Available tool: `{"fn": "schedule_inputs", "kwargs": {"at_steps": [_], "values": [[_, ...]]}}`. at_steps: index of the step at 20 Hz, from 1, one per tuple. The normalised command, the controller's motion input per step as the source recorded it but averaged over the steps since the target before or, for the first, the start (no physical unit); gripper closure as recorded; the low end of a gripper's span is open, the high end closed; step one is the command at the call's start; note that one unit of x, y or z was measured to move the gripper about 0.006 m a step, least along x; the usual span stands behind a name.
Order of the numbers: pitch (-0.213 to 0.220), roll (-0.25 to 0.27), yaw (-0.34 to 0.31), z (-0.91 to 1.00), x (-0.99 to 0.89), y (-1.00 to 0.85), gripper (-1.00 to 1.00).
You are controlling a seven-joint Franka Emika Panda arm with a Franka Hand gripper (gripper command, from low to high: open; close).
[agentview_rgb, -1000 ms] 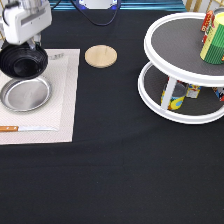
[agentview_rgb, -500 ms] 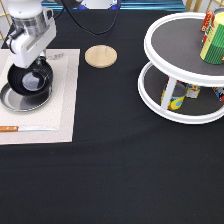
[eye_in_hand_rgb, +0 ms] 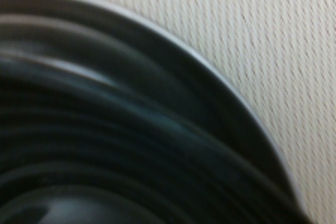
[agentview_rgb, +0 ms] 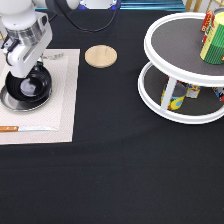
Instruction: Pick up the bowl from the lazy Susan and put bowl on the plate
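Note:
The glossy black bowl (agentview_rgb: 29,87) is held just over the silver plate (agentview_rgb: 9,102), whose rim shows around the bowl at the exterior view's left. My gripper (agentview_rgb: 39,67) is at the bowl's far rim, shut on it, with the white hand right above. The wrist view is filled by the bowl's dark curved wall (eye_in_hand_rgb: 112,150) beside the white placemat (eye_in_hand_rgb: 285,60). The white two-tier lazy Susan (agentview_rgb: 175,40) stands at the exterior view's right, far from the gripper.
A white placemat (agentview_rgb: 62,107) lies under the plate, with a knife (agentview_rgb: 25,128) along its near edge. A round wooden coaster (agentview_rgb: 100,55) lies between mat and turntable. A green and yellow can (agentview_rgb: 214,42) stands on the upper tier, and small containers (agentview_rgb: 177,97) on the lower.
My gripper has come down with the bowl, from above the plate's far edge to just over the plate. The bowl now covers most of the plate.

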Motion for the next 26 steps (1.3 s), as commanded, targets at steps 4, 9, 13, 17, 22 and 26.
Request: {"fn": "schedule_inputs", "kwargs": {"at_steps": [4, 9, 13, 17, 22, 26], "values": [[0.208, -0.001, 0.010, -0.08, 0.49, -0.20, 1.00], [0.264, 0.002, 0.052, 0.06, 0.53, 0.06, 1.00], [0.210, -0.002, 0.022, 0.32, 0.44, 0.08, -1.00], [0.145, -0.037, 0.029, 0.63, 0.24, 0.13, -1.00], [0.128, -0.040, 0.048, 0.80, 0.14, 0.13, -1.00], [0.193, -0.053, 0.014, 0.56, 0.30, 0.20, -1.00]]}}
